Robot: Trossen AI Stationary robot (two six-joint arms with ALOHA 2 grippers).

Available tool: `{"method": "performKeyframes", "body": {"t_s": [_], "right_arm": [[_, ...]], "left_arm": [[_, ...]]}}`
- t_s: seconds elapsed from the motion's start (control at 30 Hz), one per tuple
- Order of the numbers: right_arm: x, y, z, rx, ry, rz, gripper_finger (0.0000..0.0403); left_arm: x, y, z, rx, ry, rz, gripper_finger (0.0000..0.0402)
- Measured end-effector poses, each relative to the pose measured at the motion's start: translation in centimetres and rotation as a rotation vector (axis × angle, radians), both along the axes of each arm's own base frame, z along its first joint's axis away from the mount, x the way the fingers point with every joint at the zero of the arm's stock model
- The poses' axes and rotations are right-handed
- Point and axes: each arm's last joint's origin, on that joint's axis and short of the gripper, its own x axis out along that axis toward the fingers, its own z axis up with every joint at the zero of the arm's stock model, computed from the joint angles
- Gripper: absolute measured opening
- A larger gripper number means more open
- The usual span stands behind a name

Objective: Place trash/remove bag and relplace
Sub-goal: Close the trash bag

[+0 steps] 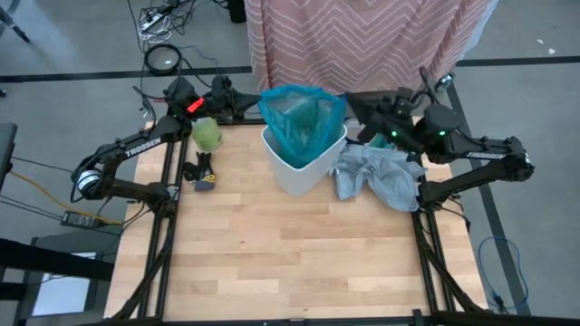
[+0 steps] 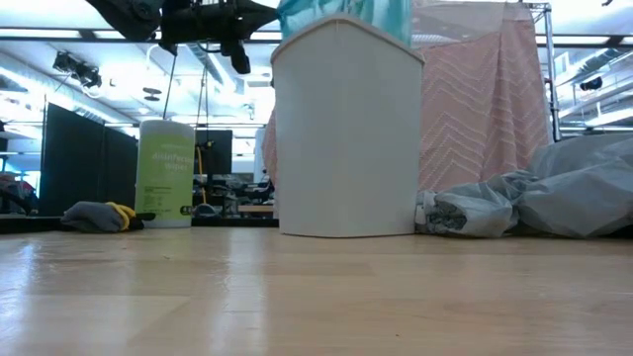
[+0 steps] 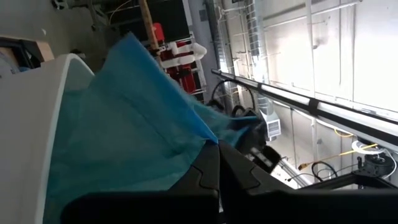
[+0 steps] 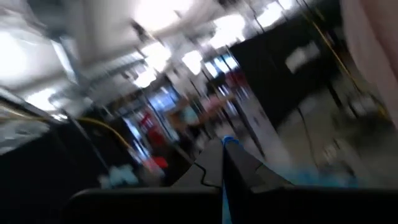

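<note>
- The white bin (image 1: 299, 161) stands near the back middle of the wooden table (image 1: 290, 254). It looks like rigid plastic and light, so I judge it may lift or tip if the liner drags on it.
- A pale grey plastic bag (image 1: 381, 177) lies crumpled just beside the bin on the right arm's side; it is soft and plays no part in this step.
- The bag (image 1: 302, 113), a thin teal liner, sits in the bin with its mouth puffed up above the rim. It reads as very light, limp, slippery and easy to tear. The best hold is a gathered pinch of the top hem, on opposite sides.
- The left gripper (image 3: 219, 163) is closed tight on a fold of the bag's hem at the bin's left rear.
- The right gripper (image 4: 222, 163) is clamped fully together at the opposite edge, a sliver of teal pinched between its tips.
- No trash is visible.
</note>
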Motion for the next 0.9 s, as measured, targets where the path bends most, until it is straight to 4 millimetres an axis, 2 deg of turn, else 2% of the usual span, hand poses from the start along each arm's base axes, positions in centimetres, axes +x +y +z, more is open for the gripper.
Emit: {"method": "performKeyframes", "body": {"t_s": [0.23,0.33,0.43,0.5,0.67,0.9], "right_arm": [[-1.4,0.5,3.2,-0.357,-0.207,0.035,0.0],[-1.9,0.4,3.5,-0.324,-0.244,-0.015,0.0],[-2.4,0.1,3.6,-0.356,-0.21,-0.061,0.0],[-2.1,0.0,3.1,-0.279,-0.167,-0.033,0.0],[-0.5,-0.9,-0.6,0.026,0.063,0.038,0.0],[1.9,-1.1,-2.4,0.1,0.144,0.057,0.0]], "left_arm": [[0.1,0.1,-0.4,0.009,0.037,0.017,0.0002],[0.1,0.1,-0.6,0.018,0.056,0.023,0.0002],[0.2,0.2,-0.9,0.005,0.074,0.031,0.0002],[0.2,0.2,-0.8,0.008,0.069,0.033,0.0002],[0.2,0.2,-0.8,0.004,0.068,0.051,0.0002],[0.4,-0.1,-0.5,-0.046,0.031,0.04,0.0002]]}}
